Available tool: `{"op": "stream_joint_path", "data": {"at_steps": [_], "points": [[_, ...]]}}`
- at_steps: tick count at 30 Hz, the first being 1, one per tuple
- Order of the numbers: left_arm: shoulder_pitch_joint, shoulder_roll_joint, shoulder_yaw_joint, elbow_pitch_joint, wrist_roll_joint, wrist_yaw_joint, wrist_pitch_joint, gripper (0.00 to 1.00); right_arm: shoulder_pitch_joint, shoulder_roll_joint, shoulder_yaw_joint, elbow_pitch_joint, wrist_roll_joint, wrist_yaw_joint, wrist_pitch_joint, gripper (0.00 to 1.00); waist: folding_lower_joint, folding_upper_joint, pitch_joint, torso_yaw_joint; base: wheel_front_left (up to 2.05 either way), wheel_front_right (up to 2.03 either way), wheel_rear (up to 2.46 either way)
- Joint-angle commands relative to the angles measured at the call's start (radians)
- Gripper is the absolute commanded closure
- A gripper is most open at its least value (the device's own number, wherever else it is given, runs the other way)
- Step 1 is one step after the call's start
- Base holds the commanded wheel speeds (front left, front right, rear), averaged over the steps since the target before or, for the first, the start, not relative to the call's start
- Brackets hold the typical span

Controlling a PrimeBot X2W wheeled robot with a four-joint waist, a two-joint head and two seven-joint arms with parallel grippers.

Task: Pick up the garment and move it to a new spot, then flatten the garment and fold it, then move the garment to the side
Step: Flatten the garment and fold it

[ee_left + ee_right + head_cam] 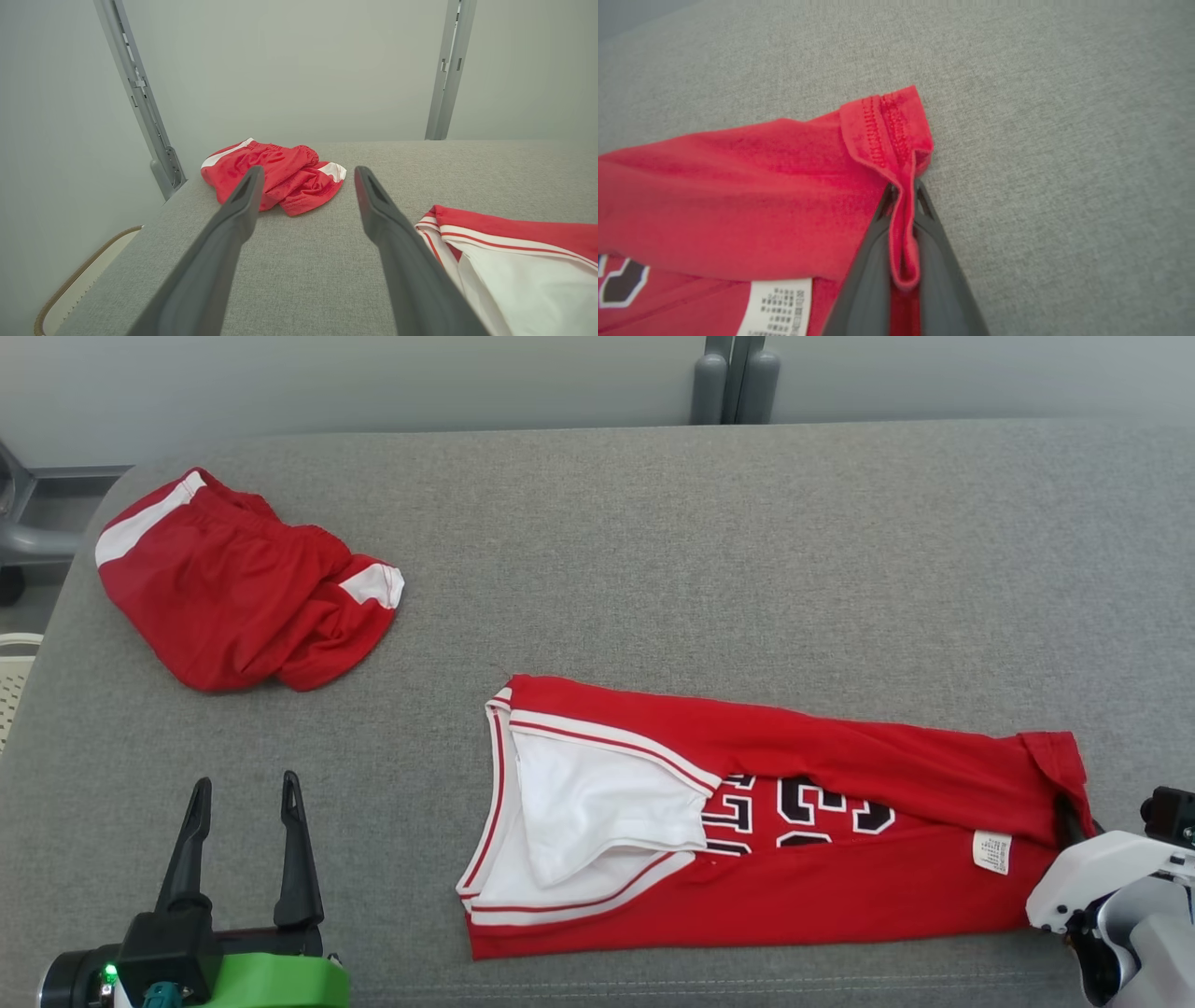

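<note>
My right gripper (pixel 904 187) is closed on the hem corner of the jersey (pixel 775 821). A loop of red cloth is pinched between its two fingers (pixel 936 261), not far from the white label (pixel 775 305). My left gripper (pixel 245 784) is wide open and holds nothing. It hovers over bare table (pixel 653 541), left of the jersey's neck end and apart from it.

The jersey lies near the front edge of the table, in the middle and right part, stretched from left to right. It looks rather flat, and its far long side seems folded over toward me, because the chest number is half covered. So I judge that the placing and flattening are done and the folding is begun. I think at least one more fold is left, and then the move to the side. Whether my present grip serves a fold or a pull, I cannot tell.

The red shorts (pixel 233 588) lie crumpled at the far left corner, well apart from the jersey.

As for containers, past the table's left edge there is a pale thing (pixel 13 677) with holes, maybe a basket. What is inside I cannot see.
</note>
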Motion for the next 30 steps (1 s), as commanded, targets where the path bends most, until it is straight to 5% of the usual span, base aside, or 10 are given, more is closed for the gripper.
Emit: {"op": "stream_joint_path", "data": {"at_steps": [1,11,16,21,30], "points": [[-0.005,-0.002,0.006,0.001,0.002,-0.001,-0.002,0.0,-0.014,-0.018,0.002,0.003,0.007,-0.002,-0.007,1.0,0.0,0.0,0.001,-0.003,0.0,0.0,0.0],[-0.021,-0.004,0.003,0.006,0.002,-0.003,-0.002,0.0,-0.113,-0.124,-0.015,-0.031,-0.038,-0.002,-0.01,1.0,0.0,0.0,0.012,-0.035,0.0,0.0,0.0],[-0.014,-0.004,0.0,0.011,-0.008,0.001,-0.002,0.0,-0.121,-0.115,0.0,-0.063,-0.011,-0.002,-0.01,1.0,0.0,0.0,0.006,-0.043,0.0,0.0,0.0],[-0.001,-0.004,-0.001,0.016,-0.02,0.007,-0.003,0.0,-0.067,-0.084,0.118,-0.223,0.183,-0.001,0.062,1.0,0.0,0.0,-0.01,-0.055,0.0,0.0,0.0],[0.004,-0.004,-0.012,0.022,-0.023,0.001,-0.002,0.0,0.046,-0.17,0.314,-0.592,0.495,-0.001,0.174,1.0,0.0,0.0,-0.031,-0.056,0.0,0.0,0.0]]}}
